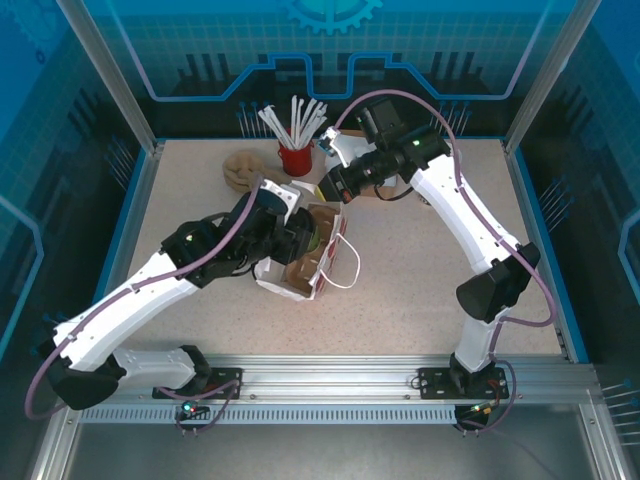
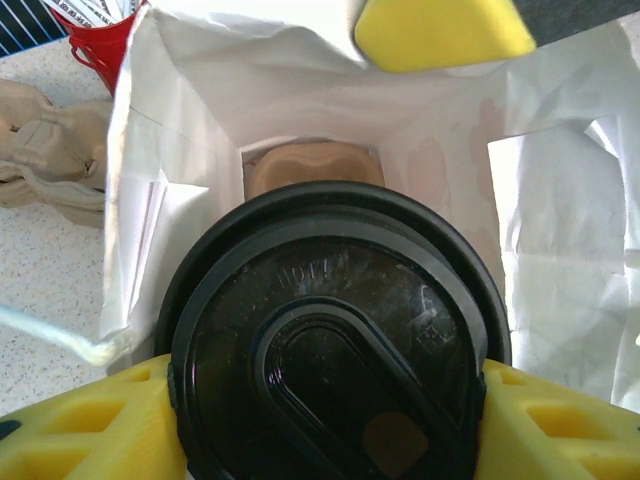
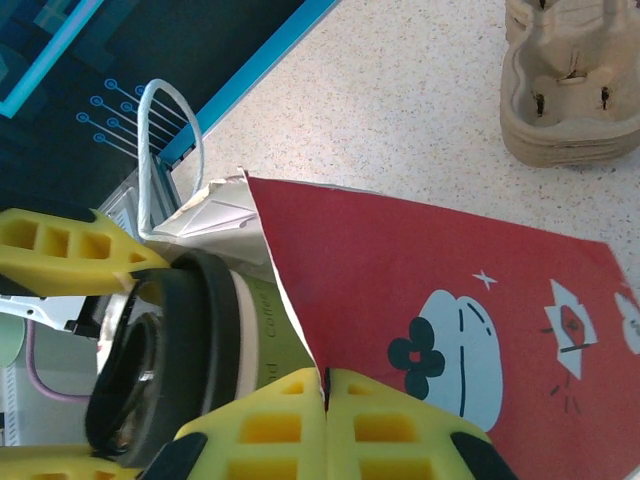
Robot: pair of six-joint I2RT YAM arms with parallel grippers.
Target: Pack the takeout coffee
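The takeout coffee [image 2: 335,350], gripped by the left hand [image 2: 320,430] at the mouth of the paper bag [image 2: 560,230] whose edge is pinched by the right hand [image 3: 325,410], may be tipped or unlidded if the bag wall is snagged or released.

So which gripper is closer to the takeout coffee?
Left. The left gripper is shut on the takeout coffee; the right gripper pinches the rim of the paper bag beside it.
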